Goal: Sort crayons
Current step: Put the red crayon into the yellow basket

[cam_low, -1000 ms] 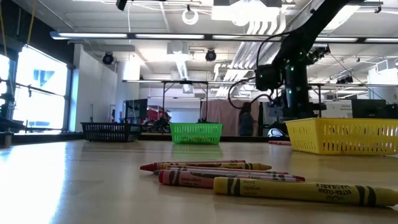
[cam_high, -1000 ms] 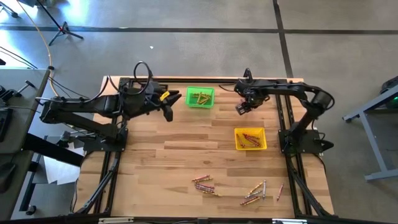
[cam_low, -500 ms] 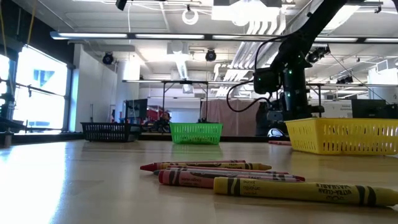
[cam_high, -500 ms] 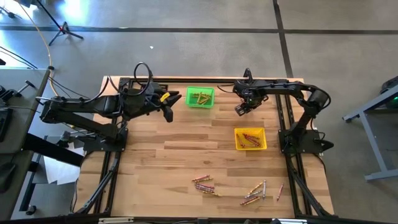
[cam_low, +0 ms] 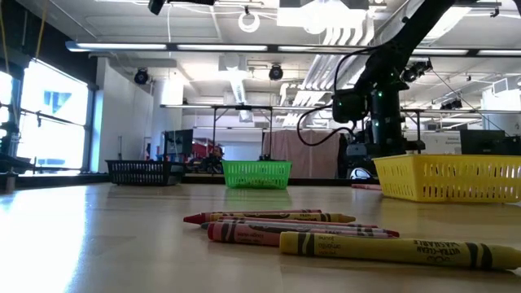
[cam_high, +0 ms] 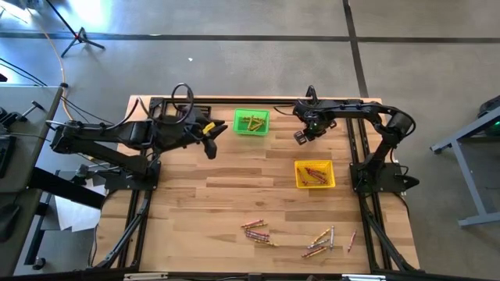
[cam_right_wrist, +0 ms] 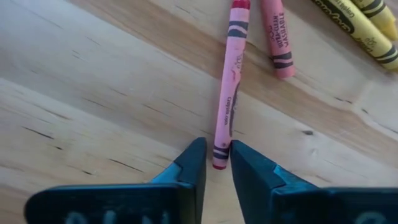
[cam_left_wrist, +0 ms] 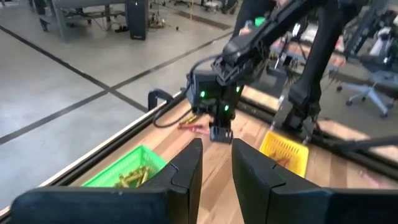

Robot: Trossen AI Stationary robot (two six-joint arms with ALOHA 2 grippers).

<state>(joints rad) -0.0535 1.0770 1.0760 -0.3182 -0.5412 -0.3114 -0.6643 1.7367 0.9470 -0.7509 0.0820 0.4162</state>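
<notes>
While down at the table upper right of centre with jaws narrow and empty, right gripper [cam_right_wrist: 214, 163] lines up on pink crayon [cam_right_wrist: 229, 93], long axis running straight ahead on the surface [cam_right_wrist: 93, 93].

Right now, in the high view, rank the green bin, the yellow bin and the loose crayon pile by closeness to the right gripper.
From the right gripper, at the far edge of the table:
1. Yellow bin, just toward the near edge from it.
2. Green bin, off toward the left arm, only slightly farther.
3. Loose crayon pile, clearly farthest, by the near edge.
</notes>
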